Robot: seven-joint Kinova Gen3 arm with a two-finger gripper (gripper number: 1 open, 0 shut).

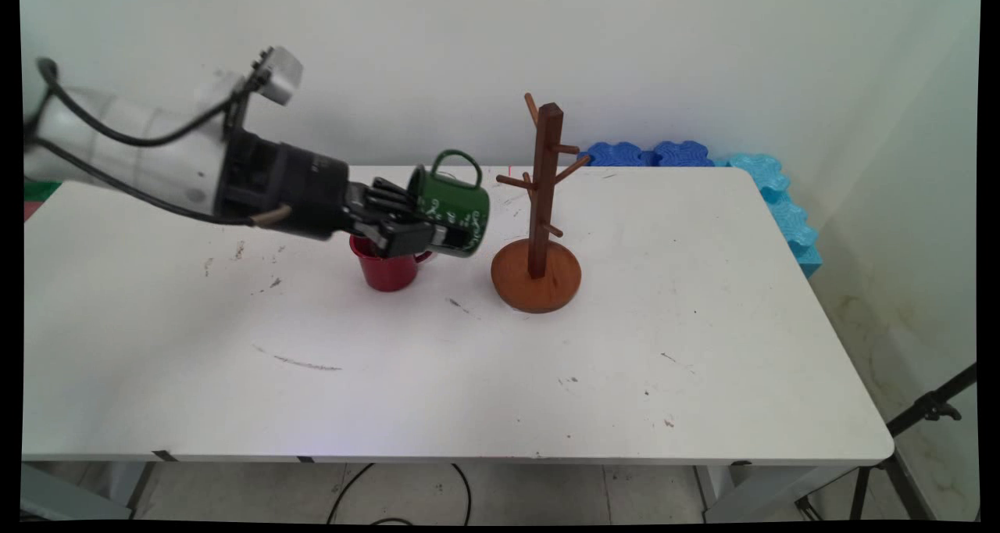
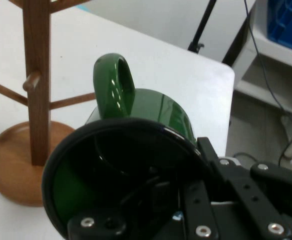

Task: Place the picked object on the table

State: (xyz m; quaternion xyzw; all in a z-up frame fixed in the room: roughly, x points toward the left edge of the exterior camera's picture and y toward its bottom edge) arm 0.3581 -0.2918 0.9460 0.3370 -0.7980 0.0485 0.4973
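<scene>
**Green mug held sideways beside the mug tree**

The gripper (image 1: 418,232) has its jaws pinched on the rim of the green mug (image 1: 453,209), one finger inside the mouth and the other outside the wall, as the hand view shows it. The mug hangs clear of the worktop (image 1: 469,377), tipped on its side with its handle (image 2: 113,87) uppermost and its base turned towards the tree (image 1: 541,205). It sits just left of the tree's pegs, near them but apart.

By its glossy skin and dark rolled rim, the mug looks like enamelled metal: stiff, probably light, and slick under hard pads. A rim pinch of this kind seems sound enough for a light cup, though the smooth wall could let it swivel between the jaws. The handle loop is the free part and stands open above the body.

Below and behind the gripper a red mug (image 1: 387,267) stands upright on the worktop, partly hidden by the jaws. The tree's round base (image 1: 536,277) rests just right of it.
</scene>
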